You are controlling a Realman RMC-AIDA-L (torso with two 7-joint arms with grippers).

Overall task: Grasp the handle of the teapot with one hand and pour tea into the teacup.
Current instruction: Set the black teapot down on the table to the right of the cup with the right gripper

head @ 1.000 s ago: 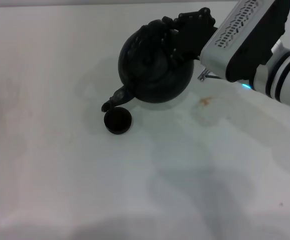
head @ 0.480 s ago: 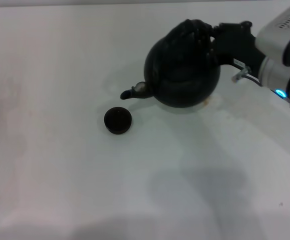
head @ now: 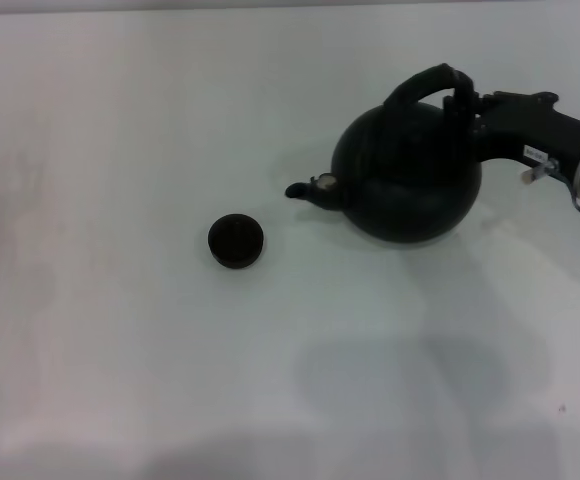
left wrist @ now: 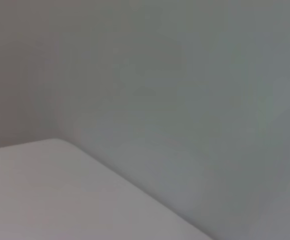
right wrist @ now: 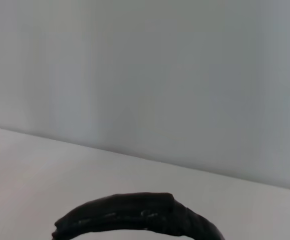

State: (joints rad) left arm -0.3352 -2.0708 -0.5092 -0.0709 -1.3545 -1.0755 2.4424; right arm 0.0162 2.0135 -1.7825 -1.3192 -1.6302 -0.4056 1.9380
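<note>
Just above the white table point(head: 120, 380), right of centre, teapot point(head: 410, 180) is being lowered, spout aimed left. Right gripper point(head: 467, 108) comes in from the right, pinching the handle point(head: 425, 82). Teacup point(head: 236, 241) stands apart, left of the spout.

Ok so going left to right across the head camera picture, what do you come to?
Teacup → teapot, spout first, pointing toward the cup → handle arching over the pot's top → right gripper at the handle's right end, its arm running off the right edge.
</note>
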